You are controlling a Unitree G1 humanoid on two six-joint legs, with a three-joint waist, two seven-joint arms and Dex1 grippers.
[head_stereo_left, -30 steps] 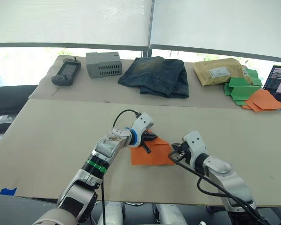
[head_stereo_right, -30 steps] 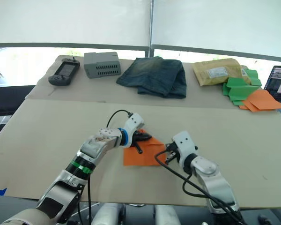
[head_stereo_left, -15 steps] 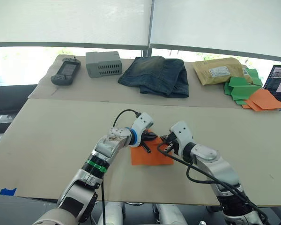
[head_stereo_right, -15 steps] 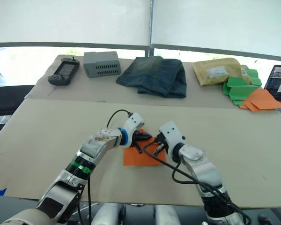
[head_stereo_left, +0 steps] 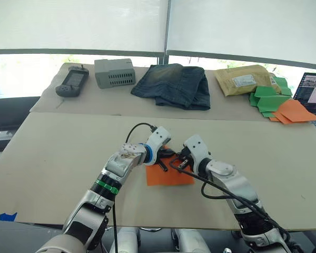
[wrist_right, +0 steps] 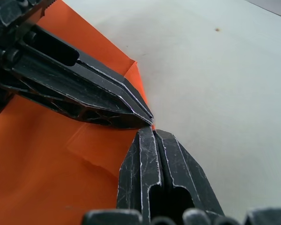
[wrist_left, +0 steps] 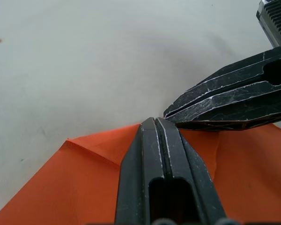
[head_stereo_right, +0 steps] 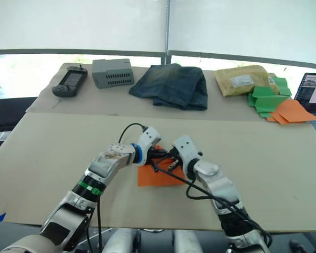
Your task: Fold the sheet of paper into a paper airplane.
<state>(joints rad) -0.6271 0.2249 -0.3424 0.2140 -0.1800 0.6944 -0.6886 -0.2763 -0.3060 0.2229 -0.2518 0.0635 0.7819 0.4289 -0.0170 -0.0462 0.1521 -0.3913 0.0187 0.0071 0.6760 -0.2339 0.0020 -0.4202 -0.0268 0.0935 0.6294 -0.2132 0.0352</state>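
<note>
No writing on anything here is readable to me: the white label on the padded envelope point(head_stereo_left: 246, 80) and the lit laptop screen point(head_stereo_left: 312, 88) at the far right both show marks too small to make out.

The sheet of paper point(head_stereo_left: 167, 173), bright orange and part folded, lies flat on the near tabletop point(head_stereo_left: 58, 153), in front of me, between my two arms. My left gripper point(wrist_left: 158, 120) has its two black fingers pressed together with no gap, tips resting on the paper's far edge beside a folded corner flap. My right gripper point(wrist_right: 147, 129) is likewise closed, finger against finger, its tip at the same edge of the sheet. The two tips nearly touch each other there; whether either pinches the paper or only presses on it I cannot tell.

A second ago my right gripper sat off the sheet's right edge, well clear of my left one. Half a second ago it had come in over the right part of the paper. Now it has closed the gap and meets my left tip at the far edge. My left gripper has stayed in place, and the sheet lies where it lay.

On the far table lie a handheld controller point(head_stereo_left: 72, 83), a grey box point(head_stereo_left: 114, 73), folded jeans point(head_stereo_left: 175, 86), and a pile of green and orange papers point(head_stereo_left: 276, 104).
</note>
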